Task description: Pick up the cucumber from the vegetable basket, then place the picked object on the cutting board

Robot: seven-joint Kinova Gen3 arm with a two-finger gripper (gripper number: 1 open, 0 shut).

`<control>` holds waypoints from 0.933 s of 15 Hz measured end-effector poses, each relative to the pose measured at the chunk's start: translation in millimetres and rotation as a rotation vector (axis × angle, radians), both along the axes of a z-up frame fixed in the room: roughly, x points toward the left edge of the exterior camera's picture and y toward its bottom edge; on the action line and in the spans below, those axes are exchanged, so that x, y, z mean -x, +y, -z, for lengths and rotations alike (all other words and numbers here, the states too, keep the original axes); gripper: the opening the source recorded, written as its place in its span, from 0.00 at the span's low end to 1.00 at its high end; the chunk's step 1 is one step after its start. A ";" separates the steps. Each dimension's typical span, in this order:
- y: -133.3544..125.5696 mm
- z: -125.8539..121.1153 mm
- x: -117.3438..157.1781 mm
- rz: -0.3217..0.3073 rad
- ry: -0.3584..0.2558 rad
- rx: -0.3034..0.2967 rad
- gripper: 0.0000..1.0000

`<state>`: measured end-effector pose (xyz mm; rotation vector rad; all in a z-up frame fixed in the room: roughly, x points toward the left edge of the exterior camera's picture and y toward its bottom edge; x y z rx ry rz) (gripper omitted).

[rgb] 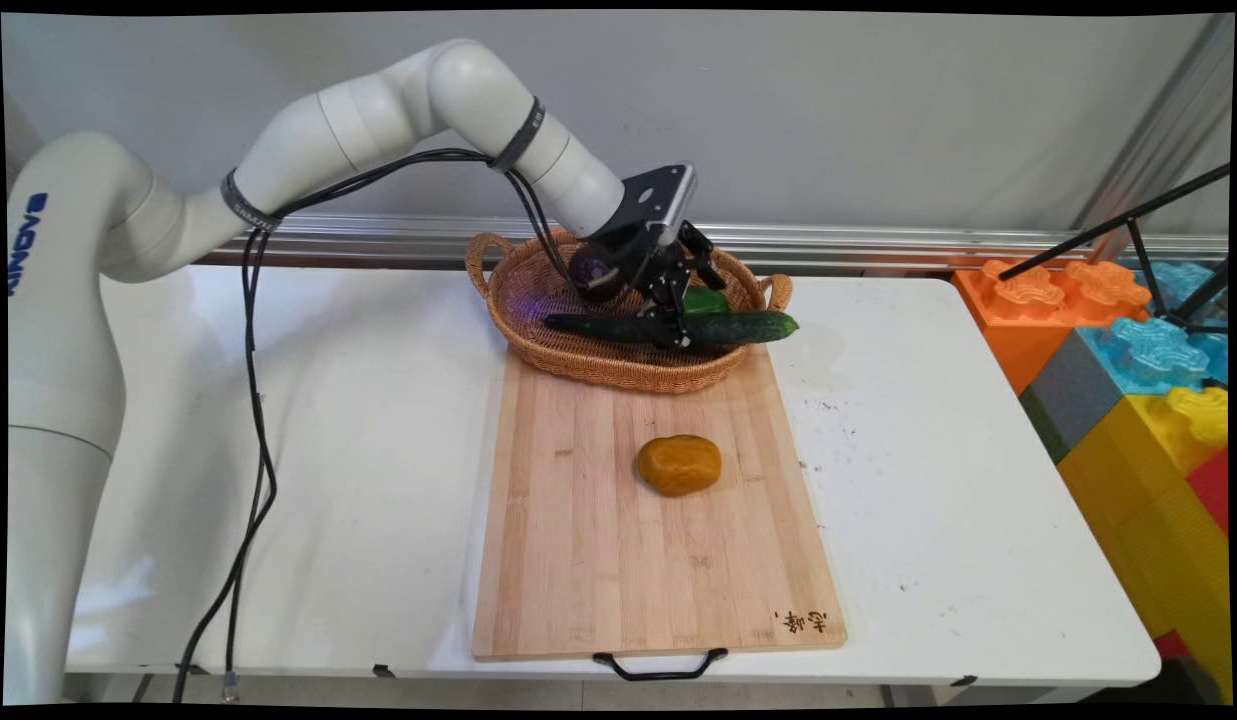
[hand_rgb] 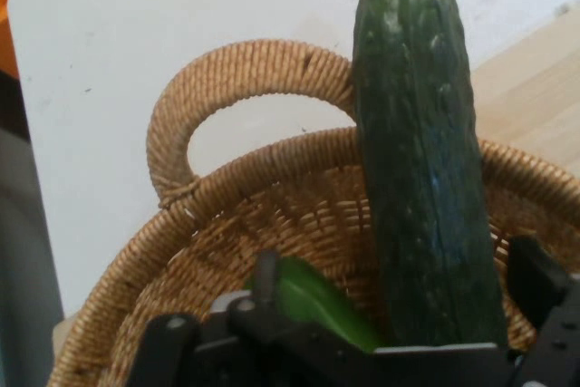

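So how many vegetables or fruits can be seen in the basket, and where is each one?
2. A cucumber lies across the basket, its end past the right rim, at the gripper. A green piece sits behind it. More may be hidden.

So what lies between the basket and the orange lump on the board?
Nothing but bare cutting board: in the main view the stretch from the basket to the orange lump holds no other thing.

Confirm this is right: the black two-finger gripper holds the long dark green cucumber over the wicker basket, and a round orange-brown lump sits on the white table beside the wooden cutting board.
Two things are wrong. The round orange-brown lump sits on the wooden cutting board itself, not on the white table, as the main view shows. Also, the black two-finger gripper is still open and does not yet hold the long dark green cucumber over the wicker basket.
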<state>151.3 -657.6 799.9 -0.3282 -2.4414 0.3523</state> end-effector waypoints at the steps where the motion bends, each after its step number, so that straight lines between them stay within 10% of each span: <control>1: -0.1 0.8 1.8 0.006 -0.002 -0.003 0.00; 14: 4.2 -24.2 -5.3 -0.039 0.012 -0.052 0.00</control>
